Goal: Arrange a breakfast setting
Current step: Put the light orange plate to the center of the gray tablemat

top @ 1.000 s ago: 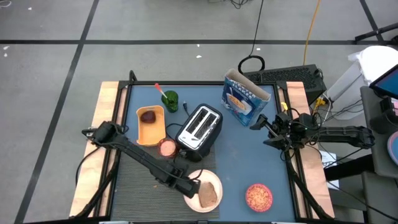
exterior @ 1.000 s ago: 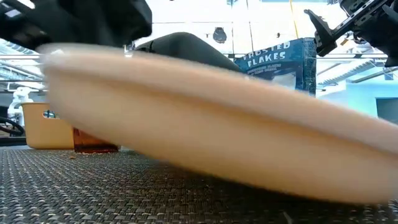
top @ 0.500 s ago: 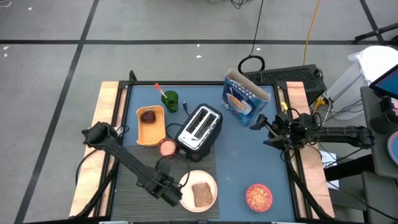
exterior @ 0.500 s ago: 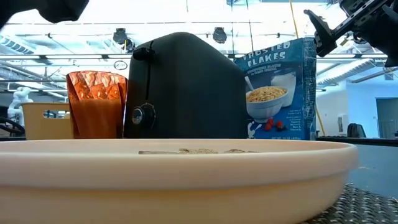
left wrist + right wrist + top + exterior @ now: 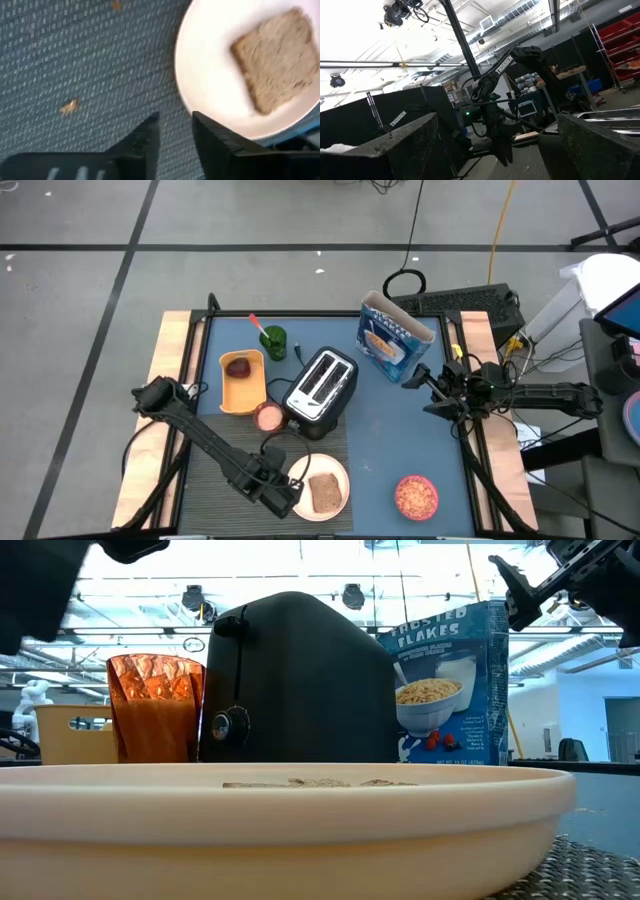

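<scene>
Fingers of the left gripper (image 5: pixel 175 135) stand slightly apart with nothing between them, hovering just beside the rim of the cream plate (image 5: pixel 322 486) over the dark woven mat (image 5: pixel 225 455); in the left wrist view the plate's edge lies just past the fingertips, so I judge the plate is set down and free. That plate sits at the near edge of the desk (image 5: pixel 400 420), flat on the mat, with the brown toast slice (image 5: pixel 324 493) lying flat near its middle. Putting it on the mat, at the front, reads as the main place of the setting.

To its right, well apart on the blue surface, sits the pink bowl of cereal (image 5: pixel 416 496), not yet brought close to the plate. The red-handled spoon (image 5: pixel 258 326) stands tilted in a green cup (image 5: pixel 274 342) at the back, still to be fetched.

Behind the plate are the toaster (image 5: pixel 321 385), an orange tumbler (image 5: pixel 269 417), an orange square container (image 5: pixel 242 380) and a cereal box (image 5: pixel 392 340), probably supplies rather than part of the setting.

The right gripper (image 5: pixel 412 379) waits raised near the cereal box, its fingers spread wide and empty.
</scene>
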Controlling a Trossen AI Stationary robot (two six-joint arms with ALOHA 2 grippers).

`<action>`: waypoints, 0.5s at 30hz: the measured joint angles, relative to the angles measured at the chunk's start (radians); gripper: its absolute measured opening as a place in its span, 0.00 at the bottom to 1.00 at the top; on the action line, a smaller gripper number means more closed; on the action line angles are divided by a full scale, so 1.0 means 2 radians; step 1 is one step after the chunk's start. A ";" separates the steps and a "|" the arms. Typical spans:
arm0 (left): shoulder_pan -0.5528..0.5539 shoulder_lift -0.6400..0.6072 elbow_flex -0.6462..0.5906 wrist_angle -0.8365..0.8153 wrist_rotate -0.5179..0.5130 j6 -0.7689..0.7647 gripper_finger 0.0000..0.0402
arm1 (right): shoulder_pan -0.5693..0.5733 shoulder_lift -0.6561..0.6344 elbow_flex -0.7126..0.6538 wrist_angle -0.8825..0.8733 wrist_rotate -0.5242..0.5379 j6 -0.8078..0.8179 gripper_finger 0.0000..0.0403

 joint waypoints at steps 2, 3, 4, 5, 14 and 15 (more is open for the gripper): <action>0.001 0.003 0.000 0.000 -0.018 -0.009 0.35 | 0.000 0.000 0.000 0.000 0.000 0.000 0.99; 0.003 0.006 0.000 0.001 -0.025 -0.014 0.37 | 0.000 0.000 0.000 0.000 0.000 0.000 0.99; 0.004 0.010 0.000 0.002 -0.028 -0.017 0.39 | 0.000 0.000 0.000 0.000 0.000 0.000 0.99; 0.004 0.016 0.000 0.002 -0.030 -0.017 0.40 | 0.000 0.000 0.000 0.000 0.000 0.000 0.99; 0.017 0.061 0.000 0.021 -0.030 -0.015 0.42 | 0.000 0.000 0.000 0.000 0.000 0.000 0.99; 0.019 0.064 0.000 0.021 -0.030 -0.016 0.42 | 0.000 0.000 0.000 0.000 0.000 0.000 0.99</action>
